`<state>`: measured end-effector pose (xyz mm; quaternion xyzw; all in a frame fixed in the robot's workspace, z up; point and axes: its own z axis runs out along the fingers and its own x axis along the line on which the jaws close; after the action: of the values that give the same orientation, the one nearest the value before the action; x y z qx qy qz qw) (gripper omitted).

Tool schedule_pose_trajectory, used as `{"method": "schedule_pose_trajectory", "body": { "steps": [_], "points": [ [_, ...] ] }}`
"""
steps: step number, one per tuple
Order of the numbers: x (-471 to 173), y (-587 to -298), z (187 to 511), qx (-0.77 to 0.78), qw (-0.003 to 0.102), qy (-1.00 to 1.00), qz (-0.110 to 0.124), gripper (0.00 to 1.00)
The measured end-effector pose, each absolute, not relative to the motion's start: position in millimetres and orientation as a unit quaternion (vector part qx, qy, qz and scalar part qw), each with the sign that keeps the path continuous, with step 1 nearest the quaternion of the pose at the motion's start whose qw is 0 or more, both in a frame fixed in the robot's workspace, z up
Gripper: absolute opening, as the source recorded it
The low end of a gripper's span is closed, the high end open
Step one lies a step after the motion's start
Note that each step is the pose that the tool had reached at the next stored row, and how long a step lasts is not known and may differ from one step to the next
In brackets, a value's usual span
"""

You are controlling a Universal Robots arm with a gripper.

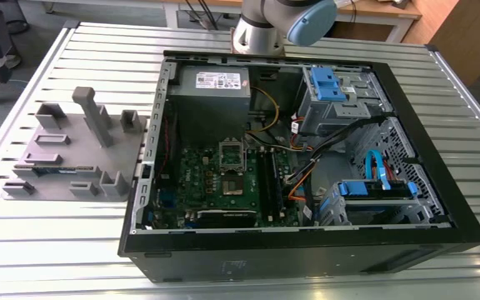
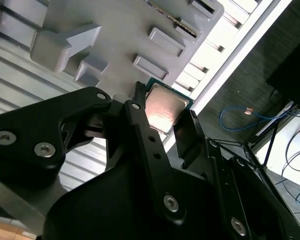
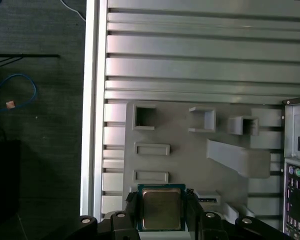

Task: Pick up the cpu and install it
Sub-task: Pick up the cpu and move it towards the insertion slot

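Observation:
The cpu (image 2: 164, 106) (image 3: 161, 207) is a small square chip with a silvery metal top and a thin green rim. My gripper (image 2: 162, 111) (image 3: 161, 212) is shut on it, one black finger (image 2: 136, 97) pressing on each of two opposite edges. In both wrist views the chip hangs in the air above the grey holder plate (image 3: 190, 155) (image 2: 120, 30), near the table's edge. In the exterior view the open computer case (image 1: 307, 250) lies on its side, with the motherboard's socket (image 1: 232, 164) near the middle.
The grey holder plate (image 1: 73, 156) has upright posts and pockets and sits to the exterior view's left of the case. A green memory stick (image 1: 52, 169) lies in it. The slatted metal table (image 1: 57, 250) ends near the plate, with dark floor and cables (image 3: 20, 95) beyond.

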<state>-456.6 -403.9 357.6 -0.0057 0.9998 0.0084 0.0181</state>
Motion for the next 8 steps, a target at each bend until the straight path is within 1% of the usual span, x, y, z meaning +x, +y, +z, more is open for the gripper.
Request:
{"method": "schedule_pose_trajectory", "body": {
  "steps": [8],
  "points": [
    [-456.5, -403.9, 360.0, -0.006, 0.018, 1.000, 0.008, 0.47]
  ]
}}
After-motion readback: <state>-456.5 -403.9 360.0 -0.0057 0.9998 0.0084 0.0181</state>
